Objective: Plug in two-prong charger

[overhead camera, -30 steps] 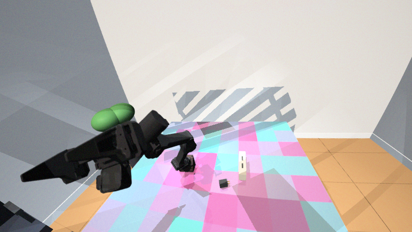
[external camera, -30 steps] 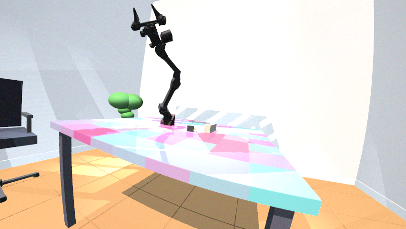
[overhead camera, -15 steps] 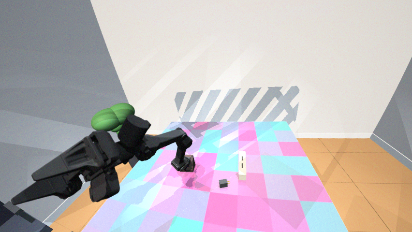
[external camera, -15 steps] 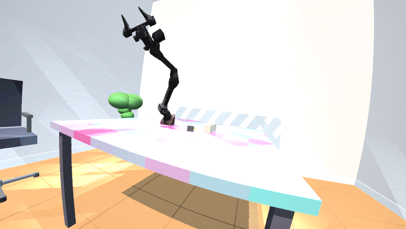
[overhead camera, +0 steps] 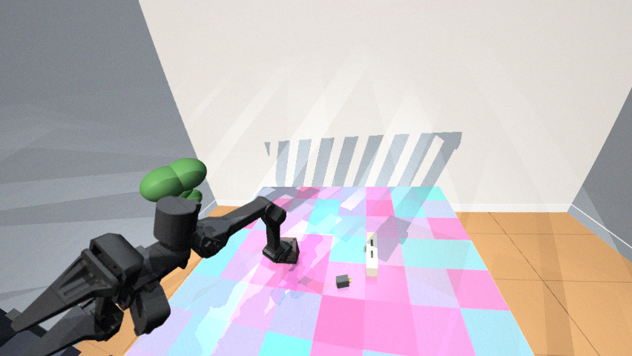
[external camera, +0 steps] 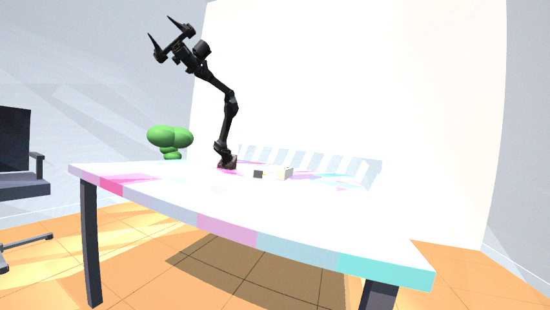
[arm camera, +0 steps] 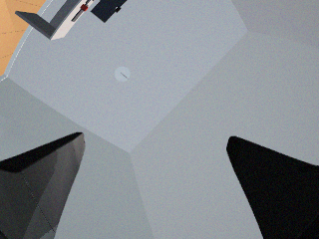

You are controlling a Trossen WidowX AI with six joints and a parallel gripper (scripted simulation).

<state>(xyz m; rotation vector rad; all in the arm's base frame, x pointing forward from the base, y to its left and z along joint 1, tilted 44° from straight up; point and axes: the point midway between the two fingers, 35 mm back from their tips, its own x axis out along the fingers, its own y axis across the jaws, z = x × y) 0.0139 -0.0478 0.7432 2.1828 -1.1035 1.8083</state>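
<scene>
The dark charger [overhead camera: 342, 281] [external camera: 257, 174] lies on the table, with its small yellow prongs [overhead camera: 350, 279] pointing towards the power strip. The white power strip [overhead camera: 372, 267] [external camera: 283, 174] stands a short gap away from the charger. Dark outlet slots show on its upper face in the top view; the prongs are outside them. My gripper [external camera: 157, 24] [arm camera: 159, 142] is open and empty. It is raised high above the table, far to the left of the charger in the exterior view, with its fingers pointing up and away. The wrist view shows neither the charger nor the strip.
The arm's base [overhead camera: 290, 251] [external camera: 227, 162] stands on the chequered table [overhead camera: 340, 322] [external camera: 226, 227], left of the charger. A green plant [overhead camera: 188, 173] [external camera: 161, 135] is behind the table on the left. An office chair [external camera: 15, 146] stands left of the table. A wall rises behind it.
</scene>
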